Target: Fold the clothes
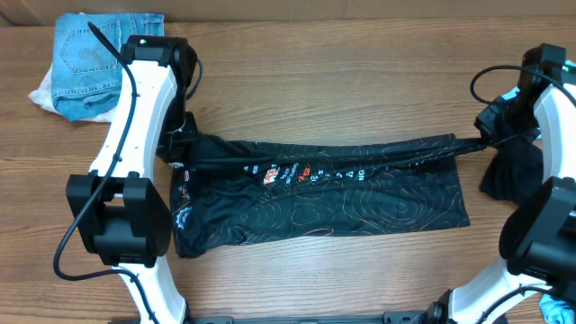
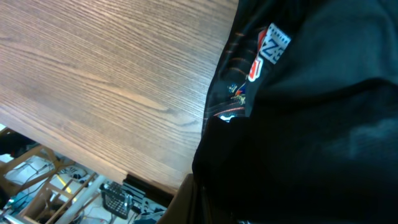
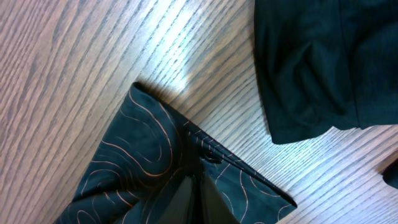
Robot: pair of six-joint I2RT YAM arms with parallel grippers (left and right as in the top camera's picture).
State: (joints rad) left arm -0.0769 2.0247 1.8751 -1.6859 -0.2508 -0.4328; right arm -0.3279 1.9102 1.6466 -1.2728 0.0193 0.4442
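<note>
The clothes are chiefly a black jersey (image 1: pixel 342 202) with tan contour lines, lying lengthwise across the middle of the table. Its upper edge is drawn into a taut ridge between my two grippers. My left gripper (image 1: pixel 183 151) is shut on the jersey's left end. In the left wrist view, dark cloth with small logos (image 2: pixel 272 50) covers my left gripper (image 2: pixel 199 200). My right gripper (image 1: pixel 489 129) is shut on the right end. The right wrist view shows my right gripper (image 3: pixel 194 180) pinching the patterned fabric (image 3: pixel 137 155) together. A plainer black piece (image 1: pixel 509 169) lies just right of the jersey.
Folded blue jeans (image 1: pixel 90 49) lie at the far left corner on something white (image 1: pixel 40 92). The plain black garment (image 3: pixel 311 68) lies close beside my right gripper. The table's near edge (image 2: pixel 118 168) runs below the left wrist, with clutter beneath it.
</note>
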